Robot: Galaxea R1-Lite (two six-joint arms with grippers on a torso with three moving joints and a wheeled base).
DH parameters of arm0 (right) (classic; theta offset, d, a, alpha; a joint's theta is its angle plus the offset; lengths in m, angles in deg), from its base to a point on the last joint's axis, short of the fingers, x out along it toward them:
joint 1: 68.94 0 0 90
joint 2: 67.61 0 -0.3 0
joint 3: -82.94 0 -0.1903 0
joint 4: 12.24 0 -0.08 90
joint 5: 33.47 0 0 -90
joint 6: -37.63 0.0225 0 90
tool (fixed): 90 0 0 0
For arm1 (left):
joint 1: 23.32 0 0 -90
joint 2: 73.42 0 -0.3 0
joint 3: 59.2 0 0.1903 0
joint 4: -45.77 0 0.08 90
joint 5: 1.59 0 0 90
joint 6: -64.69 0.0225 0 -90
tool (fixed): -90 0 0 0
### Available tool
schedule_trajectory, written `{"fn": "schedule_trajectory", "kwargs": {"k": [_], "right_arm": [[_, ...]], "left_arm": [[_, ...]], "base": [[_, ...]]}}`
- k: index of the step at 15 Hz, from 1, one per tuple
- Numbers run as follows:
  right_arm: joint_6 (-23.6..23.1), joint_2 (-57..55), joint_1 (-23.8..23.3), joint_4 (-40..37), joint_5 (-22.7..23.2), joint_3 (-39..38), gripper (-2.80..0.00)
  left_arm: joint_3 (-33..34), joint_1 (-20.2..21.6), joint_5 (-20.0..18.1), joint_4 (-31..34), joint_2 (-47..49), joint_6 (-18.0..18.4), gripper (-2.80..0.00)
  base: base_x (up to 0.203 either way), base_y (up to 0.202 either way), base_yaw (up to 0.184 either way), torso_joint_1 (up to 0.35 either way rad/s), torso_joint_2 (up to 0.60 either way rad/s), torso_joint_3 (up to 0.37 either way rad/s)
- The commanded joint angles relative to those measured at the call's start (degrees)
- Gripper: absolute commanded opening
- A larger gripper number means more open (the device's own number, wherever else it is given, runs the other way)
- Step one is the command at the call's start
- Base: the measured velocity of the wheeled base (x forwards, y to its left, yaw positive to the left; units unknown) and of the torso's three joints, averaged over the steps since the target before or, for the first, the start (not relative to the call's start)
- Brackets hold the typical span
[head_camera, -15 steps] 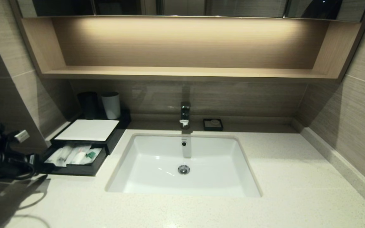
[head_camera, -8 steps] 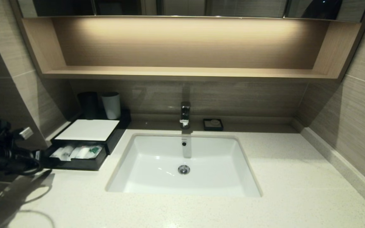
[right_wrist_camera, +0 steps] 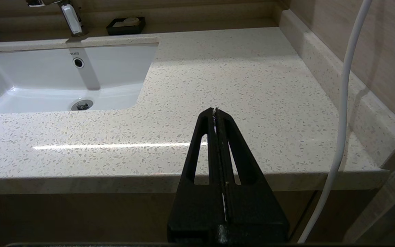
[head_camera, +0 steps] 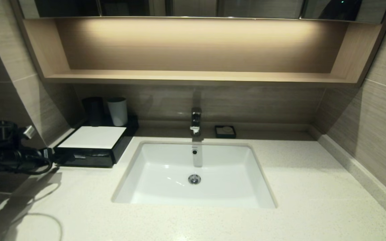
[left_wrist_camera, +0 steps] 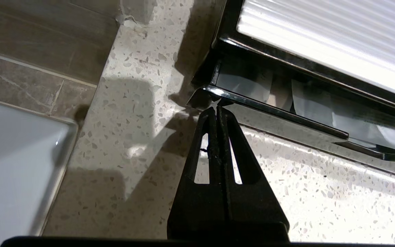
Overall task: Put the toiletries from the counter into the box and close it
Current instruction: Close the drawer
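While your left end effector sits pinched shut and empty at the left of the frame, tips against the drawer front, one box rests on the counter, two cups behind it; right end effector closed, empty.

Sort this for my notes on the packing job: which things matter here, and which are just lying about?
Job: box, drawer nearly shut; wrapped toiletries inside; counter; left gripper, shut, at the drawer's corner.
Bystanders: black cup, white cup, soap dish, sink, tap; right gripper, parked.
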Motion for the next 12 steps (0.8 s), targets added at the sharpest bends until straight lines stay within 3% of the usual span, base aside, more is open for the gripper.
{"fn": "schedule_trajectory", "kwargs": {"k": [1,6,12], "right_arm": [[0.0,-0.1,0.0,0.0,0.0,0.0,-2.8],[0.0,-0.1,0.0,0.0,0.0,0.0,-2.8],[0.0,0.0,0.0,0.0,0.0,0.0,-2.8]], "left_arm": [[-0.8,-0.1,-0.1,0.0,1.0,-0.2,-2.8],[-1.2,-0.9,-0.6,-0.1,1.8,-0.8,-2.8],[-1.5,-2.2,-0.7,-2.9,2.4,-4.5,-2.8]], "base": [[0.0,0.0,0.0,0.0,0.0,0.0],[0.0,0.0,0.0,0.0,0.0,0.0],[0.0,0.0,0.0,0.0,0.0,0.0]]}}
